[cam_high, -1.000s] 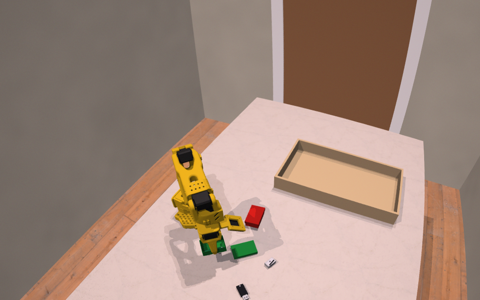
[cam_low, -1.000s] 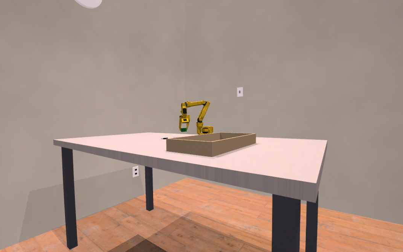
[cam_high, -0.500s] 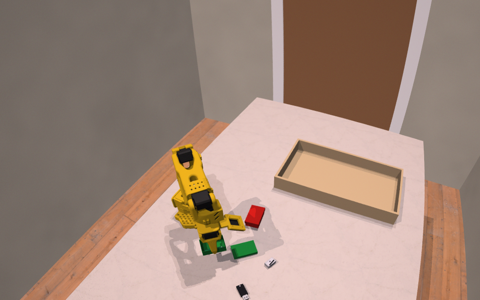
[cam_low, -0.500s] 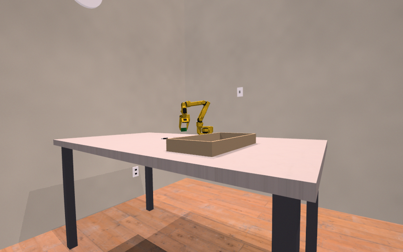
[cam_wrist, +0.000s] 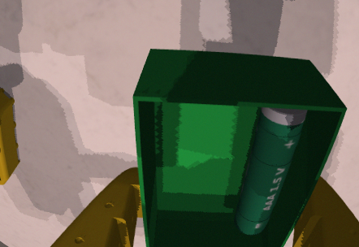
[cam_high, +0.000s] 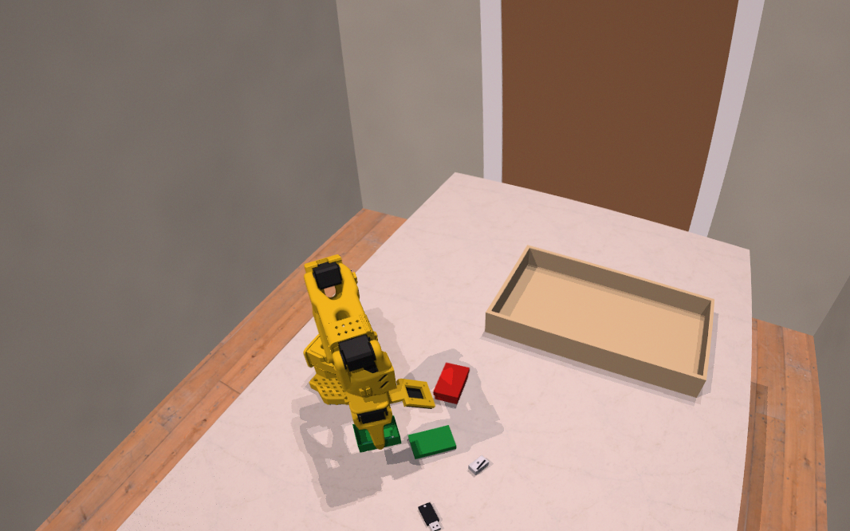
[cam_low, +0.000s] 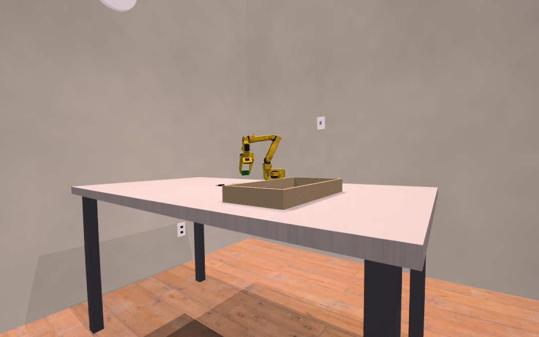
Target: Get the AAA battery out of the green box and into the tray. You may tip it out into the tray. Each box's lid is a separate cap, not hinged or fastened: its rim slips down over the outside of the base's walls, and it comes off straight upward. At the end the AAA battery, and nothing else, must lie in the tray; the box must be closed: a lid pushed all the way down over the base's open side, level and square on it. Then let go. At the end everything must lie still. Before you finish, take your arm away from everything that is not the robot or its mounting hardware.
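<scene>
My gripper (cam_high: 378,435) (cam_low: 245,172) (cam_wrist: 221,221) is shut on the green box base (cam_high: 363,445) (cam_low: 244,173) (cam_wrist: 227,79), with one finger outside each of two opposite walls. The base is held above the table, open side up, and looks about level. The AAA battery (cam_wrist: 270,176), dark green with a silver end, lies inside along the right wall in the wrist view. The green lid (cam_high: 433,441) lies flat on the table beside the base, closed face up. The tan tray (cam_high: 586,359) (cam_low: 252,196) stands farther off, with nothing seen in it in the top view.
A closed-looking red box (cam_high: 451,380) lies near the gripper's side, between the arm and the tray. A small white-grey object (cam_high: 478,465) lies beyond the green lid. A black USB stick (cam_high: 427,512) lies at the bottom of the top view.
</scene>
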`<state>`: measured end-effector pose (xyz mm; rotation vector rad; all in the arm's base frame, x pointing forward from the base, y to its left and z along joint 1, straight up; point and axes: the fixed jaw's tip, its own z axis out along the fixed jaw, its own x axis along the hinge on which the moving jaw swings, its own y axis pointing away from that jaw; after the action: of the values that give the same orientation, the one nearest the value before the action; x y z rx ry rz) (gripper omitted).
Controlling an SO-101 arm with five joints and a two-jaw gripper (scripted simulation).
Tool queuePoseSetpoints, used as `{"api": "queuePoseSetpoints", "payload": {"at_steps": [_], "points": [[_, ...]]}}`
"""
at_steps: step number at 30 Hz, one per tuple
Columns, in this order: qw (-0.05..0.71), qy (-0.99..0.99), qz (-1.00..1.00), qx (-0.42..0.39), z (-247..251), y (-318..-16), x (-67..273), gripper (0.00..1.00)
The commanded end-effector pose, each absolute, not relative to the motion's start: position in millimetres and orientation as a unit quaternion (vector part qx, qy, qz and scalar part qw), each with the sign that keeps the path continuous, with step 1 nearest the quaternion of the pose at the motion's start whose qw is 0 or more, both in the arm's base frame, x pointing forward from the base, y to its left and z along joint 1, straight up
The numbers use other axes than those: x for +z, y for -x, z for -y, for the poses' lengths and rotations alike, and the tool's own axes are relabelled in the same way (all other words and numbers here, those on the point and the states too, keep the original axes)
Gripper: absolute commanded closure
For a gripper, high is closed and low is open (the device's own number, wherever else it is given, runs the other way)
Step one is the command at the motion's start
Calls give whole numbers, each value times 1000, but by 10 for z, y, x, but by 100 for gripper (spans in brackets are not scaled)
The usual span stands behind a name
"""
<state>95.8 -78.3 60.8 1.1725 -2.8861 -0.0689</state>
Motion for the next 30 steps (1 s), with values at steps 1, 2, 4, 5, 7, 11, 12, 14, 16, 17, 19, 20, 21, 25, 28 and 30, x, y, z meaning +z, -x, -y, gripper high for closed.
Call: {"api": "queuePoseSetpoints", "payload": {"at_steps": [1, 2, 4, 5, 7, 11, 12, 14, 16, 17, 19, 20, 21, 25, 28, 30], "points": [[0, -376, 927, 0, 847, -1021, 705, 80], [0, -376, 927, 0, 852, -1026, 714, 80], [0, -376, 927, 0, 859, -1035, 728, 80], [0, -376, 927, 0, 862, -1038, 733, 80], [0, -376, 927, 0, 864, -1040, 737, 80], [0, -376, 927, 0, 864, -1040, 737, 80], [0, -376, 927, 0, 864, -1040, 737, 80], [0, -376, 927, 0, 864, -1040, 737, 80], [0, -376, 927, 0, 864, -1040, 737, 80], [0, -376, 927, 0, 864, -1040, 737, 80], [0, -376, 927, 0, 864, -1040, 737, 80], [0, -376, 927, 0, 864, -1040, 737, 80], [0, -376, 927, 0, 864, -1040, 737, 80], [0, -376, 927, 0, 864, -1040, 737, 80], [0, -376, 927, 0, 864, -1040, 737, 80], [0, -376, 927, 0, 863, -1040, 736, 80]]}}
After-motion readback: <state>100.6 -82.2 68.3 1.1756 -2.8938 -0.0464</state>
